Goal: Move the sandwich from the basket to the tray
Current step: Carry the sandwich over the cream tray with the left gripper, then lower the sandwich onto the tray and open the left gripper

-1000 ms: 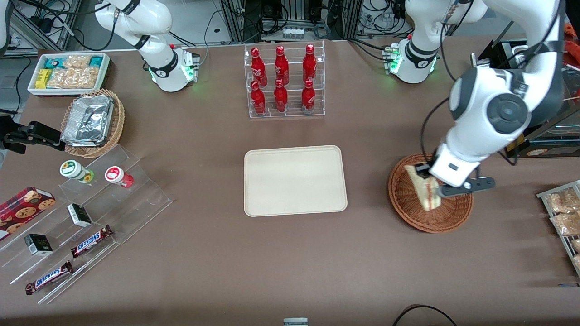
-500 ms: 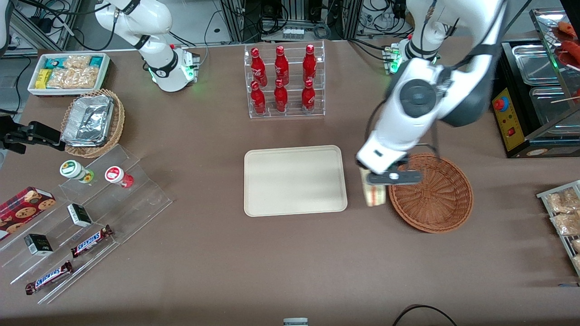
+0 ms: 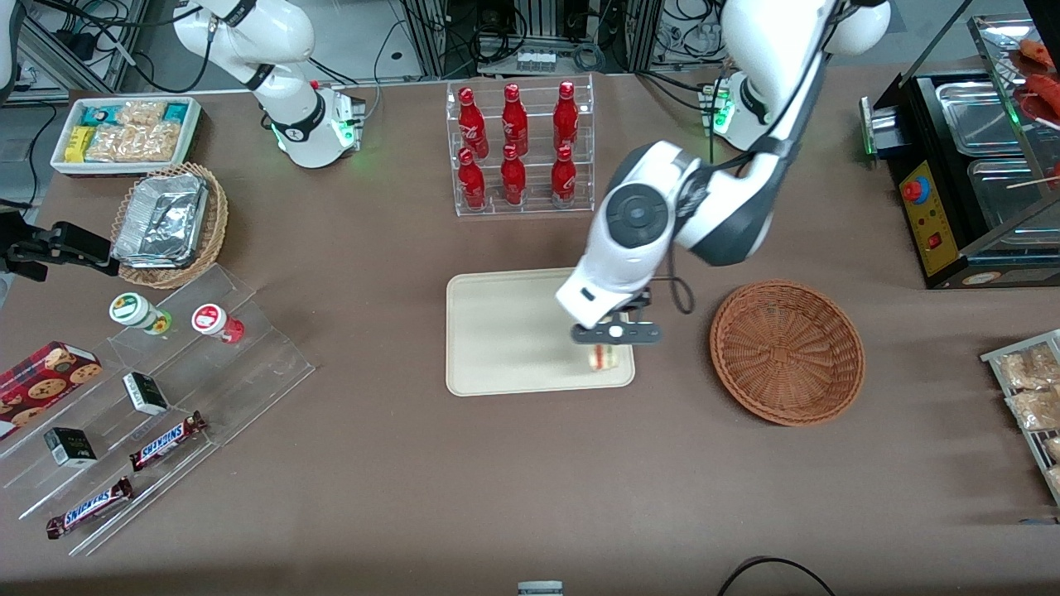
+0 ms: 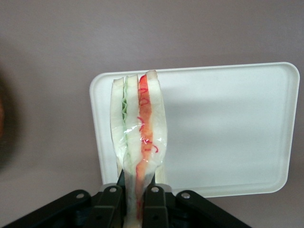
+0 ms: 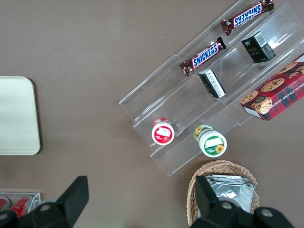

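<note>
My left gripper (image 3: 611,341) hangs above the cream tray (image 3: 513,331), over the tray corner nearest the reddish-brown wicker basket (image 3: 787,352) and the front camera. It is shut on the sandwich (image 3: 604,358), a clear-wrapped wedge of pale bread. In the left wrist view the sandwich (image 4: 137,137) stands out from between the black fingers (image 4: 154,206), showing green and red-orange filling, with the tray (image 4: 223,128) beneath it. Nothing lies in the basket, which sits beside the tray toward the working arm's end.
A clear rack of red bottles (image 3: 517,149) stands farther from the front camera than the tray. Toward the parked arm's end are a tan basket of foil containers (image 3: 170,223), a white snack bin (image 3: 124,132) and an acrylic stand with candy bars (image 3: 166,439). Snack bags (image 3: 1031,397) lie at the working arm's end.
The gripper carried the sandwich sideways from above the basket past the basket rim to above the tray's corner. The basket now holds nothing.
</note>
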`<act>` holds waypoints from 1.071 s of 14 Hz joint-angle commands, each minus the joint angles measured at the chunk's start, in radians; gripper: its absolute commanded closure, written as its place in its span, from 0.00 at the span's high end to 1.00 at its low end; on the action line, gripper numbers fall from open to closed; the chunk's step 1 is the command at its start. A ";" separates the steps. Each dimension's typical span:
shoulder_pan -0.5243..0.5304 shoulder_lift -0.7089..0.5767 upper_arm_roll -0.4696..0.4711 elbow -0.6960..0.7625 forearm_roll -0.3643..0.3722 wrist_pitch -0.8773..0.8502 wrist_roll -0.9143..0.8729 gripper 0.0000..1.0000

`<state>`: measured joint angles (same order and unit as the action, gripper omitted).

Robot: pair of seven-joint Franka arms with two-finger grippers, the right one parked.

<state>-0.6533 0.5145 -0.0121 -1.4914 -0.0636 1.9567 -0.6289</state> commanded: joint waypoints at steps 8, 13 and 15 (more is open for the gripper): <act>-0.144 0.229 0.012 0.103 -0.012 0.149 -0.094 0.00; -0.154 0.260 0.012 0.103 -0.007 0.162 -0.094 0.32; -0.154 0.260 0.012 0.103 -0.004 0.162 -0.088 0.99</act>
<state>-0.7915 0.7604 -0.0138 -1.4221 -0.0645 2.1235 -0.7070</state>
